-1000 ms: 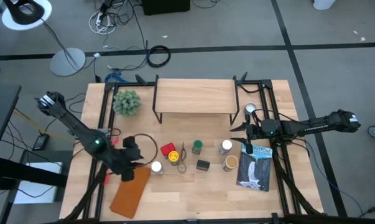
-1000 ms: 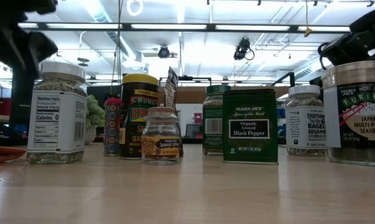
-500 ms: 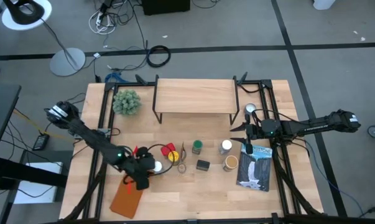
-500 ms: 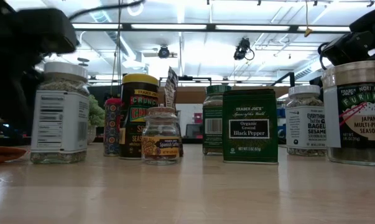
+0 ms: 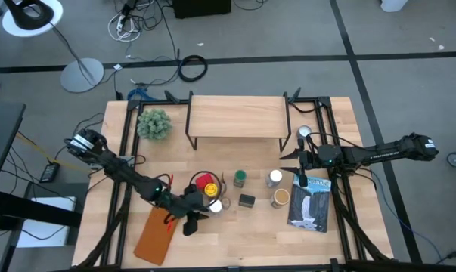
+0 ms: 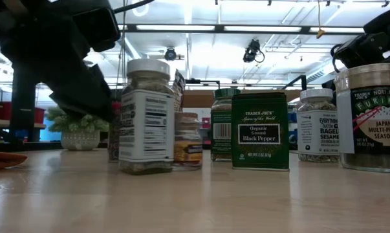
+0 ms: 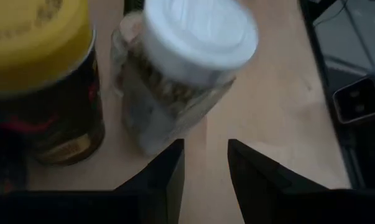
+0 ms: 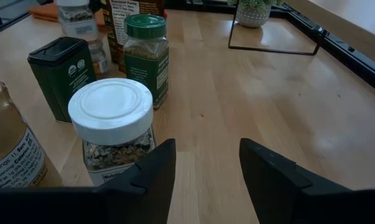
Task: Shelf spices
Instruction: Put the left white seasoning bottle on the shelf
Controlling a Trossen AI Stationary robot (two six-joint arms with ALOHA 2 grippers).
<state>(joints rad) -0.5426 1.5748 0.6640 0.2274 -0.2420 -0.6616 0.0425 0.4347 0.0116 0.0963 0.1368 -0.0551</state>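
1. We see the left claw (image 5: pixel 191 221) low over the desk (image 5: pixel 250 242) at the near left end of the spice group. Its fingers stand narrowly parted and hold nothing; the white-lidded jar (image 7: pixel 181 74) lies just ahead of the tips, beside the yellow-lidded jar (image 7: pixel 41 81).
2. The right claw (image 5: pixel 298 156) waits near the shelf's right legs, also part-open and empty, with another white-lidded jar (image 8: pixel 112 127) just in front of it.
3. The spices stand in a loose cluster on the desk in front of the shelf (image 5: pixel 235 117); none is on its plank yet.
4. We judge the jars to be rigid and light, with smooth, somewhat slippery walls. The jar ahead of the left claw may be tilted, though the wrist view is too blurred to be sure.
5. We would take hold across the body below the lid, squarely, since a high or off-centre pinch could tip it into its neighbours.
6. The dark tin (image 8: pixel 58 74) has flat sides and should grip more securely.
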